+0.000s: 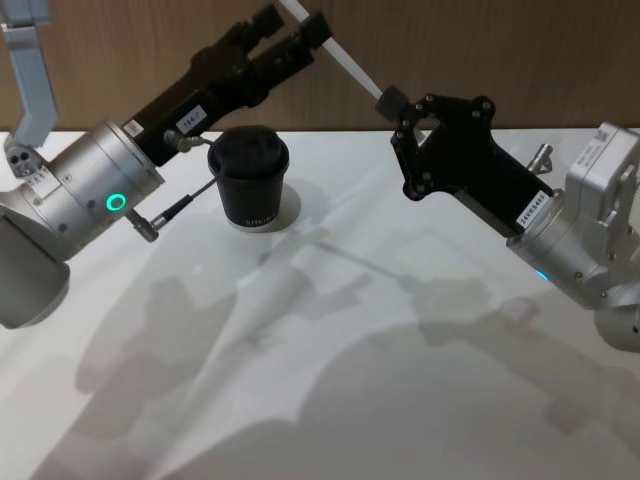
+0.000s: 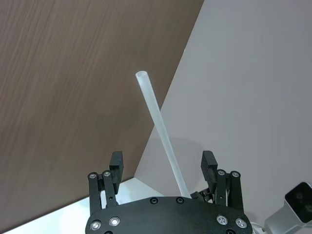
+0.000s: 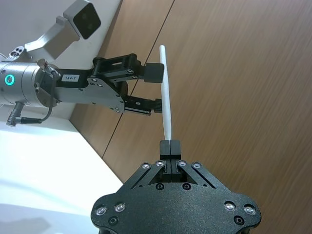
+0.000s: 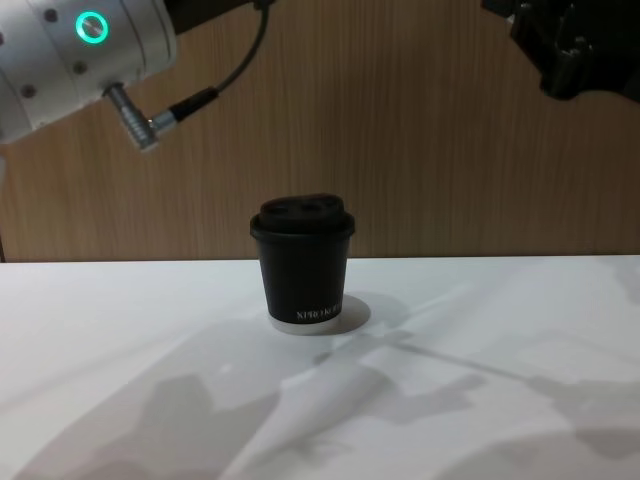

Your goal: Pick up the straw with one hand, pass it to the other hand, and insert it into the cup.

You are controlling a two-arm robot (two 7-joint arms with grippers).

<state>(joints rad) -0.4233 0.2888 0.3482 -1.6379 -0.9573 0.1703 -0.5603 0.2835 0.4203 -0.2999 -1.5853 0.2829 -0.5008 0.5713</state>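
The straw (image 1: 340, 58) hangs high in the air between the two arms, well above the white table (image 1: 460, 400). The right gripper (image 3: 170, 146) has its fingers pressed together on the straw's lower end. From that pinch the straw runs up and toward the robot's left, tilted rather than upright in the head view, so its free upper length reaches into the left gripper (image 2: 162, 165). That gripper's fingers are spread wide, one on each side of the straw. In the left wrist view the straw passes through the gap somewhat nearer one finger (image 2: 208, 163) than the other and seems to touch neither. In the right wrist view it lies close by the fingertips, so light contact cannot be ruled out. The relation that matters is that the straw's long axis crosses the left gripper's closing line, so a squeeze should catch its upper half. The black paper cup (image 1: 250, 178), lid on, stands on the table below the left gripper and a little nearer the robot, well apart from the straw. The left arm is plainly the nearer one for the insertion, which I judge will need the straw brought closer to upright over the lid.
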